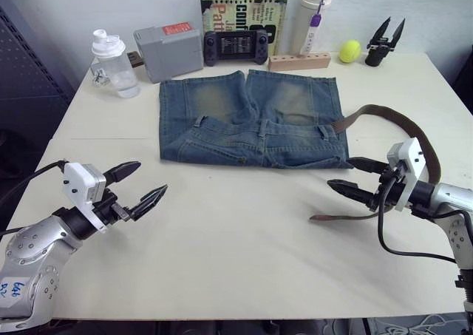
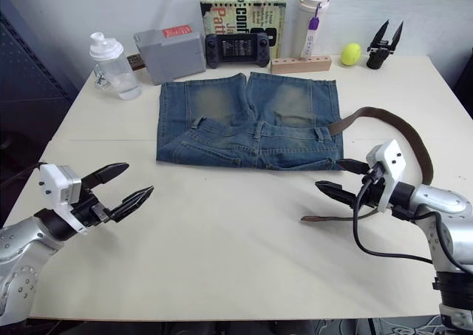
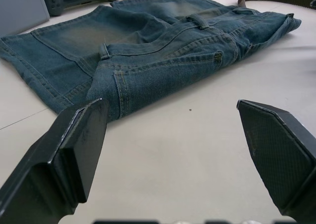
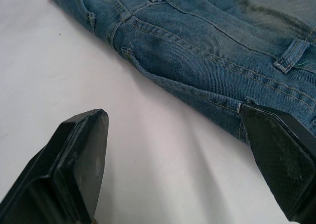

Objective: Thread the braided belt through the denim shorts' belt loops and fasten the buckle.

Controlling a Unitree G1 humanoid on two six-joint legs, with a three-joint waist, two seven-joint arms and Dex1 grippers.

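The shorts [image 1: 251, 120] lie flat mid-table with the limp belt [image 1: 399, 128] curling off their right side, probably easiest pinched by its stiffer near end, while both the left gripper [image 1: 140, 185] and right gripper [image 1: 353, 177] hang wide open, empty.

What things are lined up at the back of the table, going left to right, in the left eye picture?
Clear bottle → grey box → game controller → wooden block → yellow ball → spare black end effector.
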